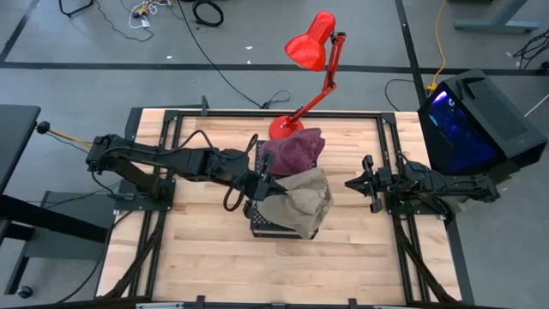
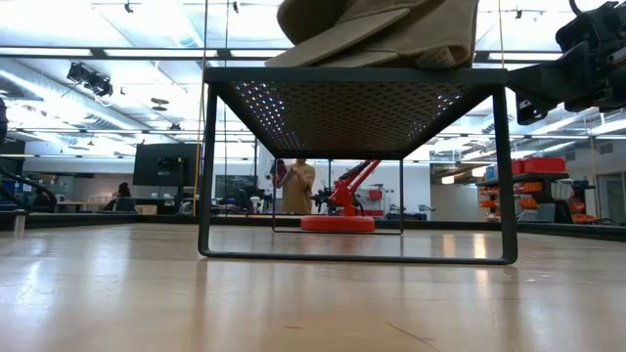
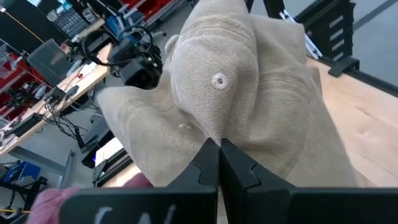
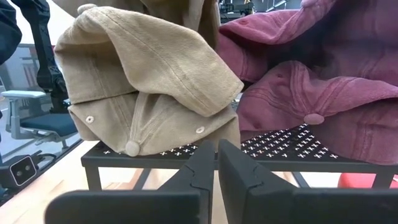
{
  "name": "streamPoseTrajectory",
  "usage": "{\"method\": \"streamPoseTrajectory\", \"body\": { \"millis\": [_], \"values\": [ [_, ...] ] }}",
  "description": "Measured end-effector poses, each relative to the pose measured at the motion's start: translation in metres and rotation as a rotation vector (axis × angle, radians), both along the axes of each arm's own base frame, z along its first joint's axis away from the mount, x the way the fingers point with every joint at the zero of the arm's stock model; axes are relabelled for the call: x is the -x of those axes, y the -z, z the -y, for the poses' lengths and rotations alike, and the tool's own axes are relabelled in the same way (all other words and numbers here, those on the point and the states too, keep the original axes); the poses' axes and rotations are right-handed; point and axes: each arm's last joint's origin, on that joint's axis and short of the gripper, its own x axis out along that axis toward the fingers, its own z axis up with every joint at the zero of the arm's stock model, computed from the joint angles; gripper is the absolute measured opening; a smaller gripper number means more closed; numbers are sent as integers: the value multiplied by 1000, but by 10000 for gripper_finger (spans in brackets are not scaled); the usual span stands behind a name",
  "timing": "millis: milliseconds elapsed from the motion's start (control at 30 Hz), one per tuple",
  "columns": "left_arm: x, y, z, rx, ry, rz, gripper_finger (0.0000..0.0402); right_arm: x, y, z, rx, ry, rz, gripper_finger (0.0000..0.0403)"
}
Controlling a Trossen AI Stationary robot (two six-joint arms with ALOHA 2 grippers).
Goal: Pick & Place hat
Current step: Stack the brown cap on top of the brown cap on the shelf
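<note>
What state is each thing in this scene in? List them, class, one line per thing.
Tan hat: crumpled on the rack, pinched by the left gripper.
Maroon hat: resting on the rack, untouched.
Black mesh rack: standing upright.
Left gripper: shut on the tan hat.
Right gripper: shut, empty, off to the side.
Red lamp: upright.

From table height, the crumpled tan cotton cap [image 2: 377, 31] atop the black perforated metal stand [image 2: 357, 103] is cut off by the frame's top edge. My left wrist camera catches only a blurred sliver of the maroon cap [image 3: 53, 204]. A distant person [image 2: 294, 184] is too small to make out.
</note>
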Motion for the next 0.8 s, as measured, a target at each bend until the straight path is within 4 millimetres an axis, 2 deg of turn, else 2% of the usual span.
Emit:
{"method": "streamPoseTrajectory", "body": {
  "millis": [133,300,800],
  "values": [
    [-1,1,-3,8,-7,4,2,0,0,0,0,0,-1,27],
    [0,24,-6,10,-25,-18,2,0,0,0,0,0,-1,27],
    [2,29,-9,26,-48,-28,12,0,0,0,0,0,0,27]
  ]
}}
